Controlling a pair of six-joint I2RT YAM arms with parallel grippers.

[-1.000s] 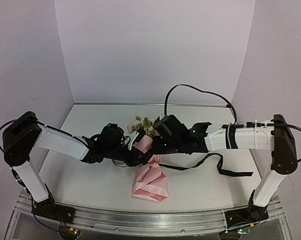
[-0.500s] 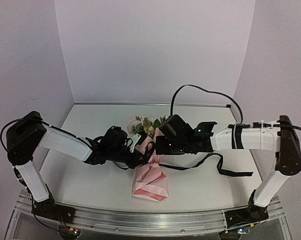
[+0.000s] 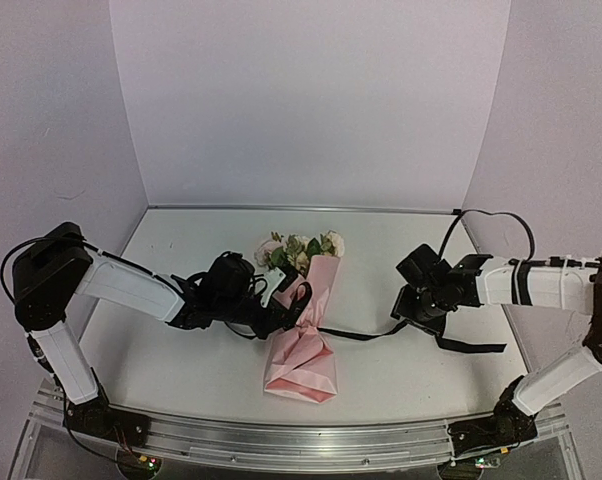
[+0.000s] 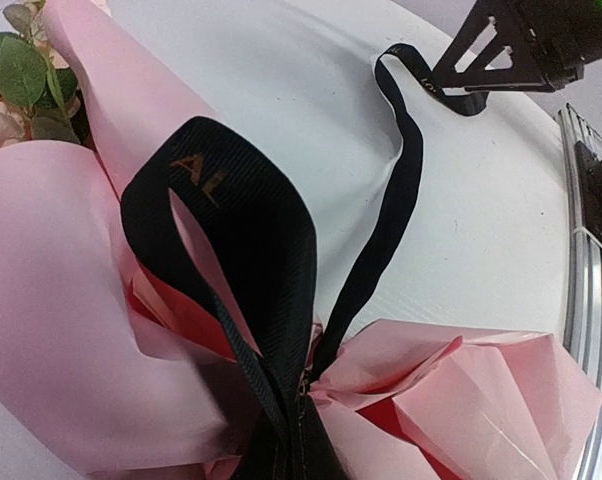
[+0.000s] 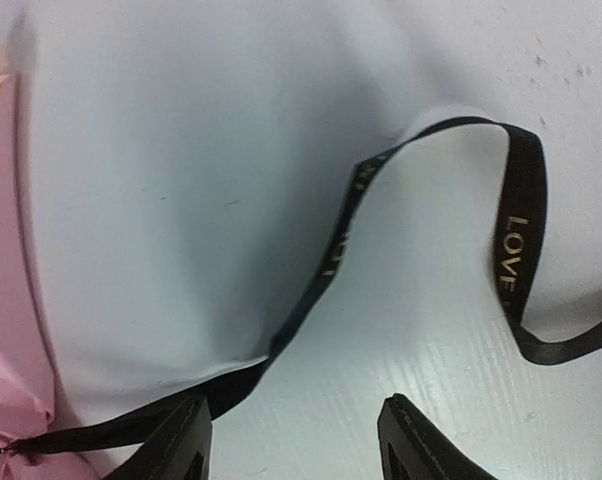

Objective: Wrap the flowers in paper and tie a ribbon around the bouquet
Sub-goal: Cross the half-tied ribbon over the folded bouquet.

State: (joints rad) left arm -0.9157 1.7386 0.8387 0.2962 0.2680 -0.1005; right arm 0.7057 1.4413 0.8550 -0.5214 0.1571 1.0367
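The bouquet (image 3: 306, 345) lay on the white counter (image 3: 181, 365), roughly midway between the two arms. Its flowers (image 3: 299, 245) pointed to the far wall and the flared end of the pink paper (image 3: 299, 380) pointed to the metal rail (image 3: 281, 440) at the near edge.

The left end effector (image 3: 286, 305) was closed at the bouquet's pinched waist, reaching in from the bouquet's left. In the left wrist view, a wide loop of the black ribbon (image 4: 271, 250) and a thinner strand ran together at the bottom of the frame, where the closed jaws appeared to clamp them. The fingers themselves were hidden there. Crumpled folds of paper crowded that spot on both sides, and the ribbon loop stood up in front of the pink paper.

From the waist, the free strand trailed across the bare counter to the bouquet's right. It curved back on itself in a loose bend with pale lettering showing.

The right end effector (image 5: 296, 440) was well to the right of the bouquet, low over the counter, with its jaws spread and nothing between them. The strand passed just beside one finger (image 5: 181, 445); whether it touched could not be told. A black cable (image 3: 486, 215) arched above the right arm, on the far side from the bouquet.
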